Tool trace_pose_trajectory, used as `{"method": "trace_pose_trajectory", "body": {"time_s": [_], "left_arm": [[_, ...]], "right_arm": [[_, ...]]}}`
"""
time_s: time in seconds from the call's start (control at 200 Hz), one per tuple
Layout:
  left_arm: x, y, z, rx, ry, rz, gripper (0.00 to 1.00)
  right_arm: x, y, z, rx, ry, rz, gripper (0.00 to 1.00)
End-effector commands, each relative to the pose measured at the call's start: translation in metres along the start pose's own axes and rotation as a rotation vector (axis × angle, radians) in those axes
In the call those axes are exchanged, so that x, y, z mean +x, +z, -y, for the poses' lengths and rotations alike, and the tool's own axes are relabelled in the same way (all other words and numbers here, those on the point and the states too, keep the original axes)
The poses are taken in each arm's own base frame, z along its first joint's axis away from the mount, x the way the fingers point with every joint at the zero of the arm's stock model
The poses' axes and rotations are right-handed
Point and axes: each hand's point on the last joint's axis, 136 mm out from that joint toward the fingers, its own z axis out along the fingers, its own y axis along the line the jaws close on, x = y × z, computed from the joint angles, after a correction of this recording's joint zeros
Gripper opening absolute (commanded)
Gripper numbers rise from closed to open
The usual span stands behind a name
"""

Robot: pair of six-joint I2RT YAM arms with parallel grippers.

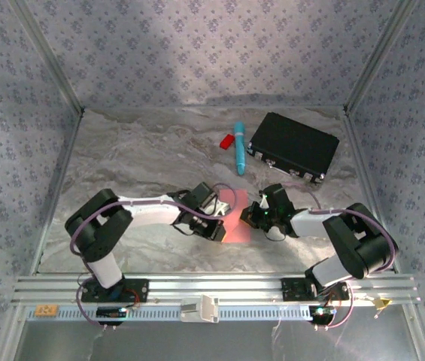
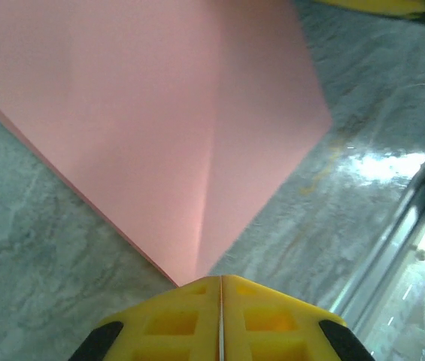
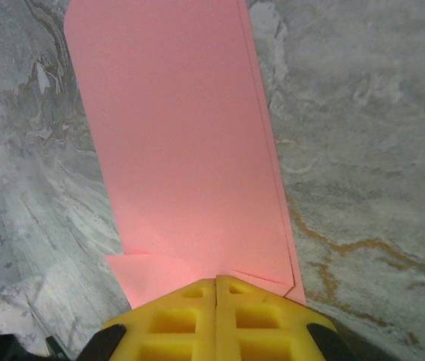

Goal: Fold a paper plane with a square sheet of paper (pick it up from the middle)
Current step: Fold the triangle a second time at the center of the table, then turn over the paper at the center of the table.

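Note:
The pink-red sheet of paper [image 1: 236, 219] lies flat on the marble table between my two grippers, partly folded. In the left wrist view the paper [image 2: 182, 113] shows a crease running to a point just under my left gripper [image 2: 221, 280], whose yellow jaws are shut tip to tip at that corner. In the right wrist view the paper [image 3: 182, 135] is a long doubled strip with a small folded flap at its near end. My right gripper [image 3: 217, 280] is shut over that end. From above, the left gripper [image 1: 218, 222] and right gripper [image 1: 256, 218] flank the paper. No finished paper plane is in view.
A black case [image 1: 293, 147] lies at the back right, with a blue pen [image 1: 238, 147] and a small red plastic piece [image 1: 227, 141] just left of it. An aluminium rail [image 1: 212, 288] runs along the near edge. Patterned walls close in the sides.

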Motion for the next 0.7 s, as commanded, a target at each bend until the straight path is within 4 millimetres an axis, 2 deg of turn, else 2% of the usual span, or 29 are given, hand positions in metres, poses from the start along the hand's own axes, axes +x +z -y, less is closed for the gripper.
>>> {"method": "trace_pose_trajectory", "body": {"time_s": [0.0,0.095,0.26,0.44,0.695], "left_arm": [[-0.027,-0.024,0.019,0.021,0.054,0.089,0.09],[-0.046,-0.028,0.017,0.025,0.039,0.115,0.09],[-0.061,-0.016,0.004,0.011,0.012,0.100,0.09],[-0.064,-0.001,-0.009,-0.010,-0.007,0.075,0.08],[-0.050,0.013,-0.031,-0.061,-0.032,0.036,0.05]], "right_arm": [[-0.008,-0.008,-0.017,-0.016,-0.054,0.014,0.05],[-0.016,-0.023,-0.031,-0.004,-0.083,0.048,0.12],[-0.010,-0.047,-0.012,0.117,-0.051,0.095,0.21],[0.015,-0.055,0.000,0.131,-0.011,0.093,0.27],[0.043,-0.047,0.006,0.155,-0.009,0.037,0.34]]}}
